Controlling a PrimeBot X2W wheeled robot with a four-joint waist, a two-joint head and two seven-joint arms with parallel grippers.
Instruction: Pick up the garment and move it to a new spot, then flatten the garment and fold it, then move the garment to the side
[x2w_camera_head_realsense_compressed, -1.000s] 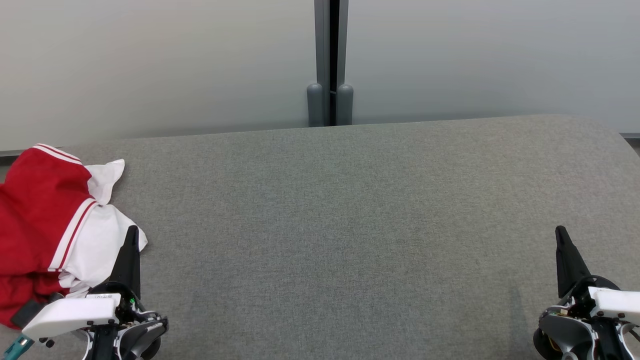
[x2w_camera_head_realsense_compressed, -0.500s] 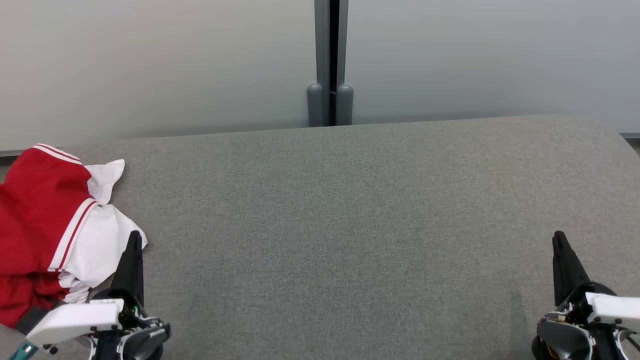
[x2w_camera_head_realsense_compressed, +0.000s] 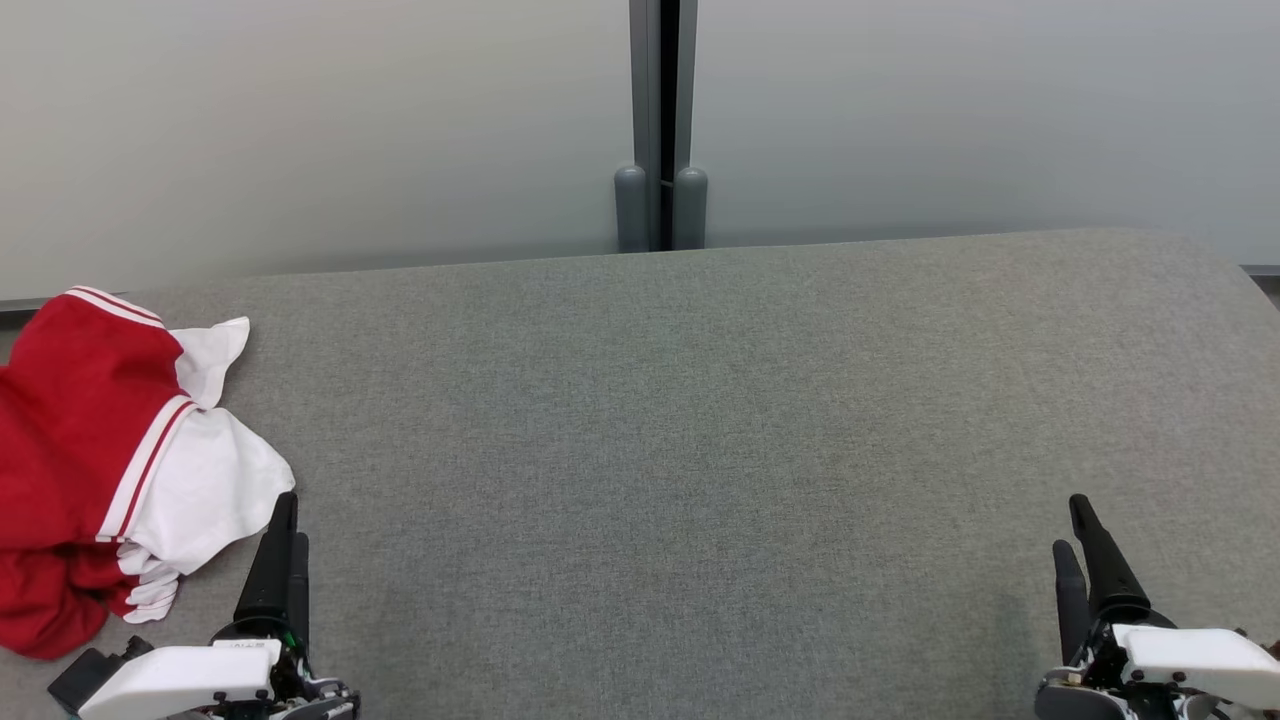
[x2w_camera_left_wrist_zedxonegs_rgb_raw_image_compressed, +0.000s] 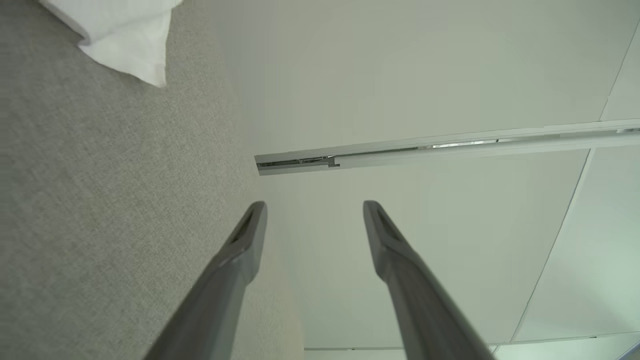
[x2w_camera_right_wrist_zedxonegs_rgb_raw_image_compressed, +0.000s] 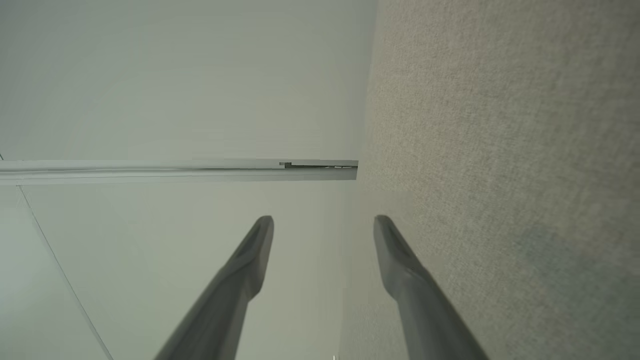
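On the grey surface (x2w_camera_head_realsense_compressed: 700, 420), the garment (x2w_camera_head_realsense_compressed: 80, 430) sits bunched at the left edge, so a shallow pinch could catch one layer or drag it off the side. It is red with white panels and striped trim, crumpled. The left gripper (x2w_camera_head_realsense_compressed: 292, 520), just beside its white hem, and the right gripper (x2w_camera_head_realsense_compressed: 1069, 522) gape wide, empty
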